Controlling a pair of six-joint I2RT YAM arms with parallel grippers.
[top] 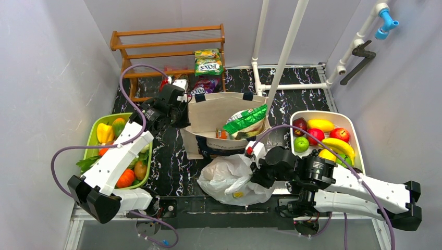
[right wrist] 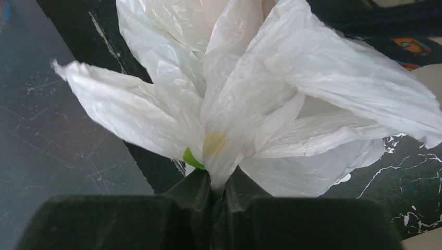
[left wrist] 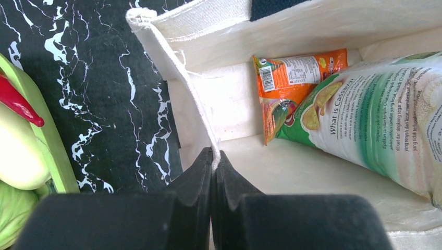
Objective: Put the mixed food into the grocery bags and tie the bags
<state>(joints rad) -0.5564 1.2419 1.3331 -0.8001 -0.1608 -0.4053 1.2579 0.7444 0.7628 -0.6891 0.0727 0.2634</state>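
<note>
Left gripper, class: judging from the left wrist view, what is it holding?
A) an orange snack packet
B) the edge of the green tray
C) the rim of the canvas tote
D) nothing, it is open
C: the left gripper is shut on the rim of the canvas tote, while the orange snack packet lies untouched inside.

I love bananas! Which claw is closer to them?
Right. The right claw pinches the plastic bag next to the bananas' tray; the left claw pinches the tote's rim on the side away from them.
</note>
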